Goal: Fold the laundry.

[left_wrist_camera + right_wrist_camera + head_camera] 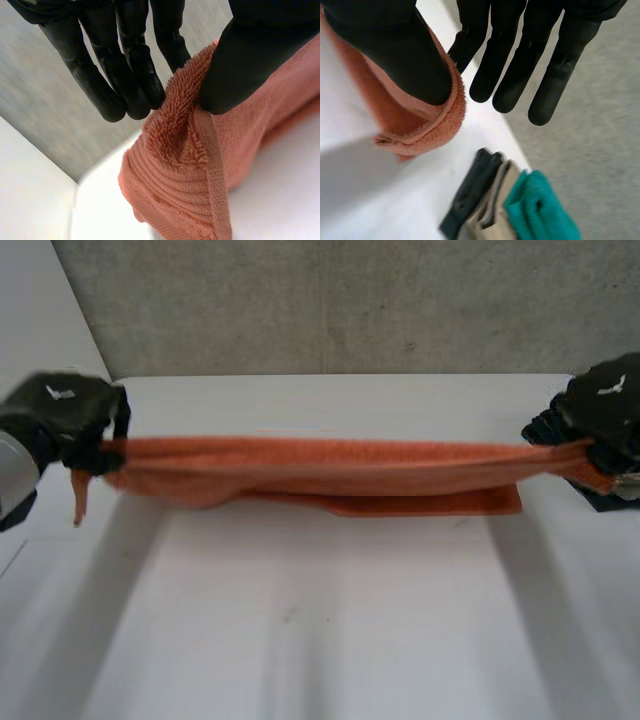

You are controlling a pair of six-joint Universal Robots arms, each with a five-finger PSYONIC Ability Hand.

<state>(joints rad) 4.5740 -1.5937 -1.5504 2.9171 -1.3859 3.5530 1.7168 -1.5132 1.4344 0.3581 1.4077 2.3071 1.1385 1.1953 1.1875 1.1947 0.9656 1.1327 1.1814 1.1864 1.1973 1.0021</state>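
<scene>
My left hand (62,412) pinches one end of the orange towel (320,468) between thumb and fingers; my right hand (608,405) pinches the other end. The towel stretches between them, its lower edge above the white desk (320,620). Each hand's white mark is too small to read.

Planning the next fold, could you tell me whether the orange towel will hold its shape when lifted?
Probably not: the orange towel sags mid-span between left hand and right hand, so it looks floppy. Its looped pile likely grips fingers well.
</scene>
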